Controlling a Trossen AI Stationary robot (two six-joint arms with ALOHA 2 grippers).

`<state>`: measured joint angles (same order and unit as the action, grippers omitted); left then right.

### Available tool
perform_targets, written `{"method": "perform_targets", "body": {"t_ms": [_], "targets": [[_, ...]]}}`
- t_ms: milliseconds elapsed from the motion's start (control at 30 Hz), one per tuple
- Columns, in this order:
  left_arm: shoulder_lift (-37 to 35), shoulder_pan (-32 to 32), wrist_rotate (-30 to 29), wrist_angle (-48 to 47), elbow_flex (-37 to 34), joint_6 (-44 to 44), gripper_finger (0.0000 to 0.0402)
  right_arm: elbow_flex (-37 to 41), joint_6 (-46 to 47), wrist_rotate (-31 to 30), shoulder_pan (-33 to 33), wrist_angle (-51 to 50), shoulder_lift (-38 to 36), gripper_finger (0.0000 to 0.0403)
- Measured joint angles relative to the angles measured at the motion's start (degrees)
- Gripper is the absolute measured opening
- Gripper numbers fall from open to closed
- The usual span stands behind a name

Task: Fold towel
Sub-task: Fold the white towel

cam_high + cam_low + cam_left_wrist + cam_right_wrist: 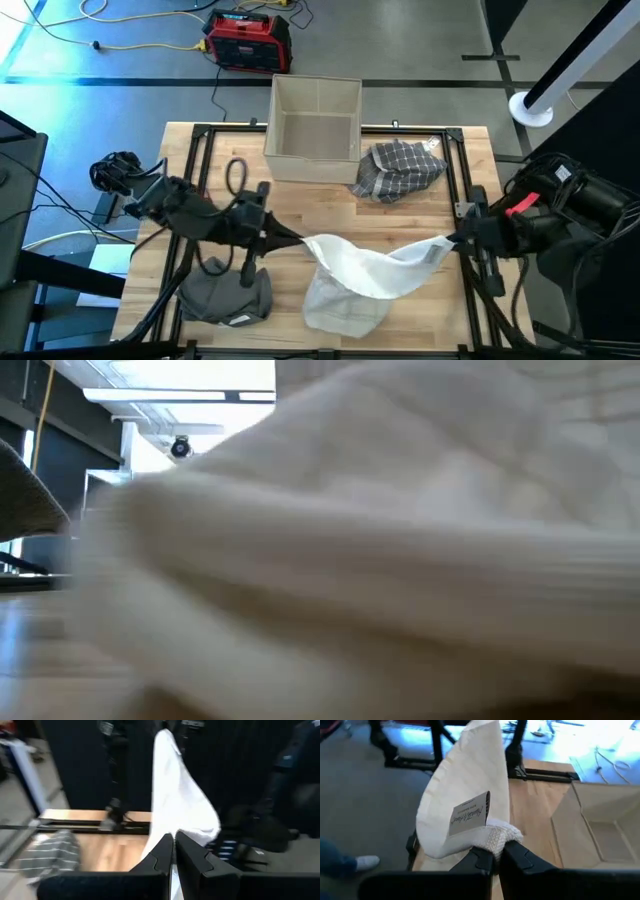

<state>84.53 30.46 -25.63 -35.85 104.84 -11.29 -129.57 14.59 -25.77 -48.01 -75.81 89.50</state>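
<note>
A wooden desk (pixel 420 300) is seen from above, with two dark robot arms reaching in from its left and right sides. Near the front left corner lies a crumpled grey cloth (pixel 225 295). Just above it, the left pincer (pixel 297 240) is clamped shut on one corner of a white towel (pixel 365 270); in the left wrist view the left pincer (pixel 174 845) has its two dark fingers pressed together on the fabric. The towel stretches across the front middle of the desk between the two arms, sagging in the centre, with its lower part bunched on the wood near the front edge. A sewn label (pixel 470 812) shows on the towel near the right end. At the middle of the back edge stands an open beige box (pixel 314 117), and just to its right lies a bunched dark checked cloth (pixel 400 168). Toward the right edge, the right pincer (pixel 452 238) is closed tightly on the towel's opposite corner, holding it raised off the desk.
</note>
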Motion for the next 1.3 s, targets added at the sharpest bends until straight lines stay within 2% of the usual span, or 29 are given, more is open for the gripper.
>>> {"method": "perform_targets", "body": {"t_ms": [233,267,367,533,633,733,867,1033,1100,1233,1300], "targets": [[0.0,-4.0,13.0,-0.5,-0.9,3.0,0.0003,7.6,-8.7,14.9,7.8,16.5,0.1,0.0000],[-0.1,-4.3,14.7,-1.0,-0.9,4.0,0.0003,8.2,-9.4,15.5,9.3,17.1,0.1,0.0000],[-1.5,-4.6,16.1,-5.8,-0.9,5.8,0.0003,8.7,-11.6,18.5,14.8,17.5,0.1,0.0000],[-3.7,-5.2,18.2,-13.9,-0.9,8.9,0.0003,8.7,-14.0,30.0,25.4,18.7,-0.1,0.0000],[-6.0,-5.3,17.4,-18.4,-0.9,12.0,0.0003,8.7,-14.0,30.8,29.7,15.6,-0.9,0.0000],[-8.9,-5.9,18.0,-18.8,-0.9,17.0,0.0003,8.7,-14.0,27.9,31.9,10.6,-3.1,0.0000],[-12.4,-8.5,17.7,-21.1,-0.9,18.9,0.0003,8.7,-13.0,18.8,32.2,4.6,-8.3,0.0000],[-13.9,-11.9,15.6,-24.7,-0.9,16.2,0.0003,8.7,-13.7,7.2,28.8,7.1,-15.0,0.0000],[-14.0,-12.2,12.1,-27.5,-0.9,14.0,0.0003,8.7,-14.9,3.0,27.3,9.2,-17.4,0.0000],[-14.0,-11.9,-0.9,-28.1,-0.9,8.5,0.0003,8.7,-17.3,-5.4,24.4,13.2,-22.1,0.0000],[-13.7,-11.9,-3.6,-24.3,-0.9,11.4,0.0003,8.7,-18.5,-7.7,24.0,14.8,-23.4,0.0000]]}}
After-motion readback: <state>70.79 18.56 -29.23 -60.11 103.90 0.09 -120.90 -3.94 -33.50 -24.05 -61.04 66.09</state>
